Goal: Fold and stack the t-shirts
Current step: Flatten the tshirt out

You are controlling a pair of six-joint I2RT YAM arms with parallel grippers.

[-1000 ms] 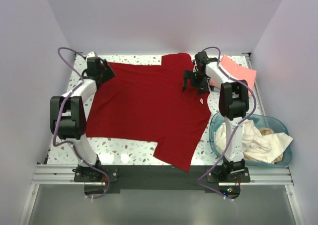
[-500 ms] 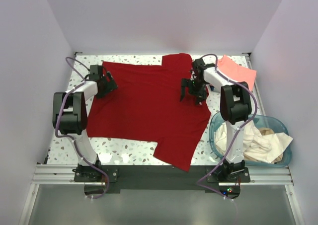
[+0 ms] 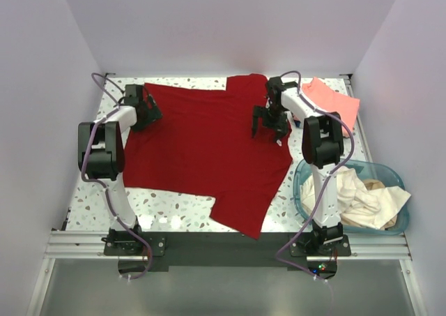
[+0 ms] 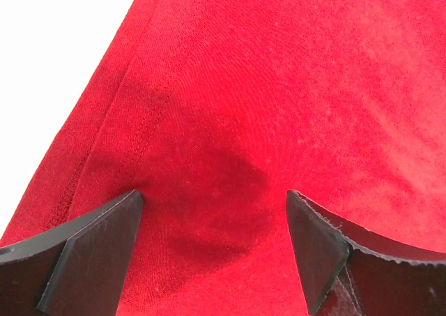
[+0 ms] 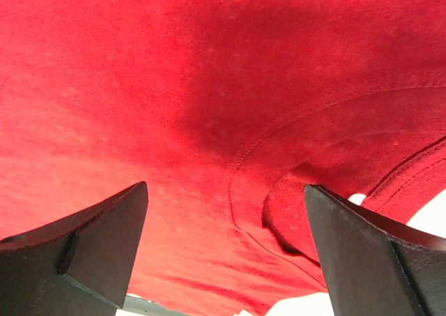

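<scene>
A large dark red t-shirt (image 3: 209,152) lies spread flat over the middle of the table, with a small white neck label (image 3: 279,143) near its right edge. My left gripper (image 3: 148,114) hangs open over the shirt's far left corner. In the left wrist view the left gripper (image 4: 216,250) has flat red cloth (image 4: 279,86) and a stitched hem between its fingers, and nothing is held. My right gripper (image 3: 268,129) stands open over the collar area. In the right wrist view the right gripper (image 5: 226,250) straddles the collar seam (image 5: 279,155). A salmon-pink t-shirt (image 3: 336,100) lies at the far right corner. Cream-white t-shirts (image 3: 359,197) are heaped in the basket.
A translucent teal basket (image 3: 301,185) sits at the near right, beside the right arm's base. Speckled white tabletop (image 3: 167,208) shows in front of the red shirt and along the left edge. Pale walls close in the far, left and right sides.
The left gripper has opened wider and shifted a little over the shirt's left corner. The right gripper slid slightly left and nearer. The shirt's right edge and near sleeve shifted a little left.
</scene>
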